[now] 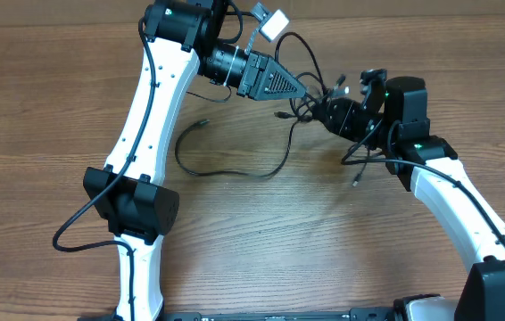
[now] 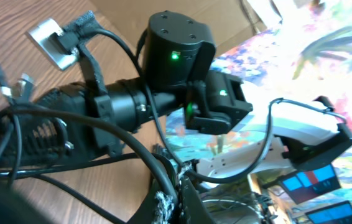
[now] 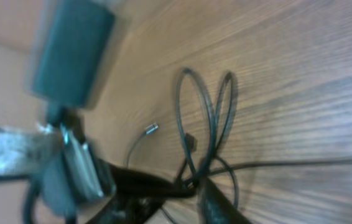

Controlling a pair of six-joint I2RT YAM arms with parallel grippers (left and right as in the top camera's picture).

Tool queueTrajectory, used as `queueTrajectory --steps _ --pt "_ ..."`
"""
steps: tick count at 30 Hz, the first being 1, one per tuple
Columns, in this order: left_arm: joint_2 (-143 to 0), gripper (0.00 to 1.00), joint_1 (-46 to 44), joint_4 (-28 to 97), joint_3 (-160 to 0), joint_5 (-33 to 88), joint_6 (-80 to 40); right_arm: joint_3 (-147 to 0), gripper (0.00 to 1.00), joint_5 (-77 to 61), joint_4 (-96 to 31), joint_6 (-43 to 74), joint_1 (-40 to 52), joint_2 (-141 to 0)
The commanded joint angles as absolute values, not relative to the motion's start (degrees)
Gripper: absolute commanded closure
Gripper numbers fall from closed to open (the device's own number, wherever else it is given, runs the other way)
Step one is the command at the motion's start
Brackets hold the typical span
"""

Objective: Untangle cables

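Wood table (image 1: 261,241), one cable knot (image 1: 310,103), one loose strand (image 1: 226,172); left fingers (image 1: 301,90) clenched, right fingers (image 1: 323,110) unclear.

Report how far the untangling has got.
Done: one strand trails loose, left of the knot. In hand: the left gripper, shut, seems to pinch the knot; the right gripper is at it too, grip unclear. Left: the knot itself, its loops crossing.

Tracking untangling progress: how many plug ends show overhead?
5 plug ends: one at the long strand's left tip, one left of the knot, one by the right arm, two at the right gripper's fingertips; more may be hidden.
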State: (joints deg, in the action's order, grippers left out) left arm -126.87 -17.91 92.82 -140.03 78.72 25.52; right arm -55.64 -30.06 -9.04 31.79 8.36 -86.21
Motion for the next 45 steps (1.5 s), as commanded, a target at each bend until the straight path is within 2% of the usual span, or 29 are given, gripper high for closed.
queueTrajectory --steps 1,2,6,10,15,16,18,19,21,25,30,35,42,45 --pt "-125.64 0.96 -17.91 92.75 -141.16 83.66 26.79 -55.57 0.91 -28.27 -7.75 37.32 8.43 -86.17" --pt "-125.64 0.96 -17.91 92.75 -141.16 83.61 26.79 -55.57 0.96 -28.1 -7.84 37.32 8.43 -86.17" --pt "-125.64 0.96 -17.52 92.6 -141.16 77.1 26.79 -55.57 0.96 -21.82 -15.14 37.32 8.43 -86.17" --pt "-125.67 0.96 -17.17 92.75 -141.16 62.89 25.36 -55.57 0.96 -15.11 -23.7 37.28 8.43 -86.17" --pt "-125.67 0.96 -17.23 92.77 -141.16 42.63 17.63 -55.57 0.96 -15.51 -27.77 35.73 8.43 -86.17" --pt "-125.67 0.94 -17.26 92.84 -141.16 40.12 16.71 -55.57 0.96 -17.45 -27.7 35.05 8.43 -86.17" --pt "-125.67 0.78 -17.28 93.45 -141.16 36.18 15.55 -55.57 0.96 -22.39 -27.11 31.55 8.43 -86.17" --pt "-125.67 0.71 -17.28 94.02 -141.16 35.62 15.64 -55.57 0.92 -23.62 -27.11 30.55 8.43 -86.17" --pt "-125.67 0.65 -17.28 94.72 -141.16 34.79 15.92 -55.57 0.81 -24.01 -27.66 29.69 8.4 -86.17" --pt "-125.67 0.53 -17.28 94.61 -141.16 32.77 16.29 -55.57 0.71 -23.31 -28.08 29.69 8.4 -86.17" --pt "-125.67 0.5 -17.28 93.91 -141.16 29.74 16.25 -55.57 0.67 -23.03 -28.27 29.69 8.4 -86.17" --pt "-125.84 0.51 -17.3 89.36 -141.05 29.58 12.03 -55.57 0.66 -19.77 -30.17 29.74 8.29 -86.17" --pt "-127.04 0.49 -19.05 81.47 -139.39 29.3 9.5 -55.7 0.54 -14.13 -36.77 29.93 4.14 -86.0" --pt "-128.14 0.48 -20.86 77.91 -138.47 27.31 9.82 -56.05 0.43 -14.22 -39.2 29.93 0.8 -85.76"
